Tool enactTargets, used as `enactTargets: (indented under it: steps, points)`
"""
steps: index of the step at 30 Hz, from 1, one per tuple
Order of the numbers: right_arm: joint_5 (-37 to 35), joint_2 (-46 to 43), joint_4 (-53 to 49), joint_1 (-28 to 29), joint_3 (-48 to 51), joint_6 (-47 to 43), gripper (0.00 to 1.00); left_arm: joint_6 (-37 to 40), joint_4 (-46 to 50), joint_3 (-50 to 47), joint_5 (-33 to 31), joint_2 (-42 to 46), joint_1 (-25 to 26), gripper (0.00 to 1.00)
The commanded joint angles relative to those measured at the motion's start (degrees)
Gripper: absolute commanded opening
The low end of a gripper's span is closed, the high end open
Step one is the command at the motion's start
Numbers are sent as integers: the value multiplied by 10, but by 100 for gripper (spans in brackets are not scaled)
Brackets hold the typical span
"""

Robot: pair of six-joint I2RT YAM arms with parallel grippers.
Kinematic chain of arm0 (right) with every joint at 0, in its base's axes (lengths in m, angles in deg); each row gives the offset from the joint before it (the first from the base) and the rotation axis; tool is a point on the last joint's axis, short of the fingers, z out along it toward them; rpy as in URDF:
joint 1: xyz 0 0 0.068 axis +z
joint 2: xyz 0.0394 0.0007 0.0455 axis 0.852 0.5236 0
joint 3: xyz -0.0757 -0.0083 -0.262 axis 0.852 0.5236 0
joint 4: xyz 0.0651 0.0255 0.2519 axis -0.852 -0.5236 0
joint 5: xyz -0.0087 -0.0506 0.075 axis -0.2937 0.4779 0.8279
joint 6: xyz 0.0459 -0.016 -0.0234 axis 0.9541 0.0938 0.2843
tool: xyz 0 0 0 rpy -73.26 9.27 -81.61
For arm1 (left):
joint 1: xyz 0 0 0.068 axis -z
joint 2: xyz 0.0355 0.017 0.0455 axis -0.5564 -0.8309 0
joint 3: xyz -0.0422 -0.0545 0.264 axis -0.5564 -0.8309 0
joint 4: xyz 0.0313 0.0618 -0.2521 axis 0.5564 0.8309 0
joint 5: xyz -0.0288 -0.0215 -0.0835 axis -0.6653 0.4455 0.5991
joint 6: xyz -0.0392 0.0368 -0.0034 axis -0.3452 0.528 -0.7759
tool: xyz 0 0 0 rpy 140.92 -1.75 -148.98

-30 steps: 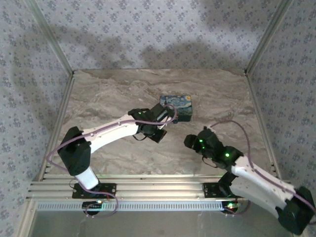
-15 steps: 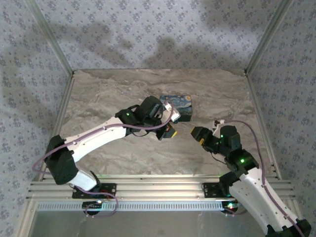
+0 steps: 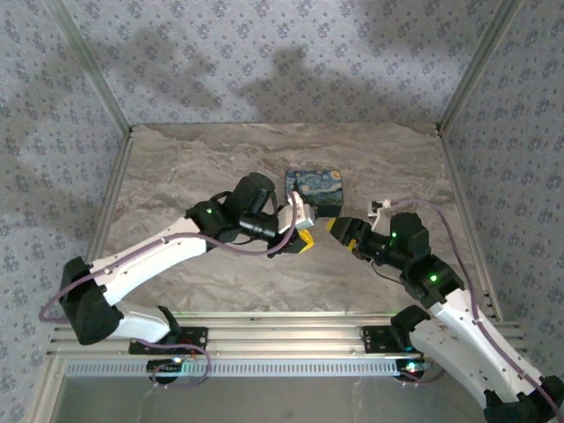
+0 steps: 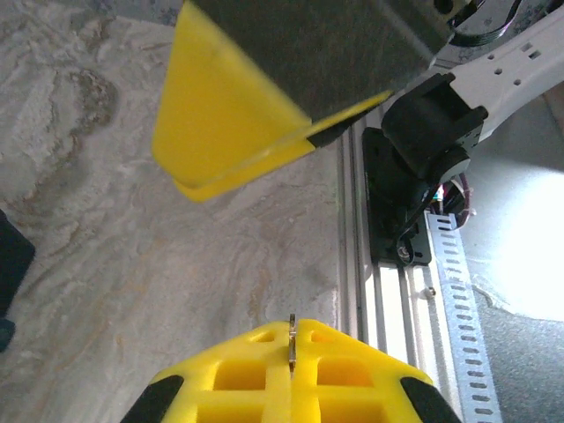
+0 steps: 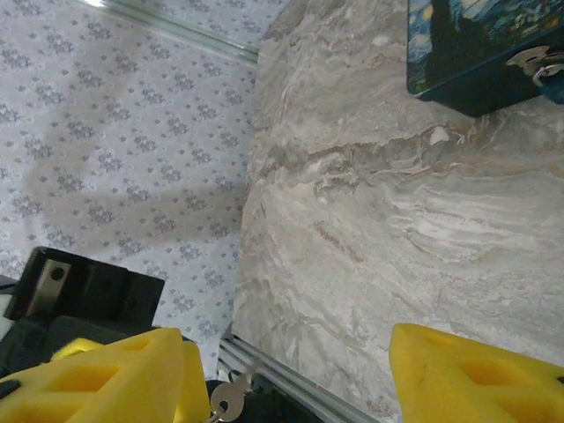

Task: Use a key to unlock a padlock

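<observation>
The padlock [image 3: 318, 189] hangs on a dark blue box with swirly yellow print, lying at mid-table; the right wrist view shows it top right [image 5: 476, 48] with a metal clasp. My left gripper [image 3: 305, 229] hovers just in front of it, shut on the key [image 4: 292, 328], a thin metal sliver pinched between the yellow fingers. My right gripper [image 3: 338, 228] faces it from the right, open [image 5: 286, 357]. A silver key head [image 5: 231, 397] hangs beside its left finger [image 5: 115, 374], touching neither pad. The right gripper's yellow finger [image 4: 229, 132] looms over the left gripper.
The marble table [image 3: 203, 167] is walled by patterned panels [image 3: 264, 62] on three sides. An aluminium rail [image 3: 282, 335] with the arm bases runs along the near edge. A dark blue corner of the box [image 4: 11, 256] shows in the left wrist view.
The left arm has stretched out, carrying its gripper right and a little nearer. The right gripper has swung left and away from the rail, closing on the left gripper. The padlock has not moved.
</observation>
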Motion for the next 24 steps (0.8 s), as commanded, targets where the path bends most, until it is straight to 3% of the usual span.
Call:
enactTargets:
  steps: [1,5,10,13,19,24]
  points:
    - [-25,19,33,23,-1,1,62,15,-14,-6,-15,12,0,0]
    - [-59,25,61,43,17,-20,56,-68,-23,15,-56,7,-10,0]
    - [-193,-13,85,82,61,-97,54,-232,7,80,-118,-7,-48,0]
    - [-247,-1,107,98,69,-150,66,-322,69,134,-189,-25,-56,0]
    - [-235,82,225,126,49,-376,69,-466,92,159,-221,-33,-67,0]
    - [-179,154,273,130,0,-453,69,-515,98,175,-222,-29,-67,0]
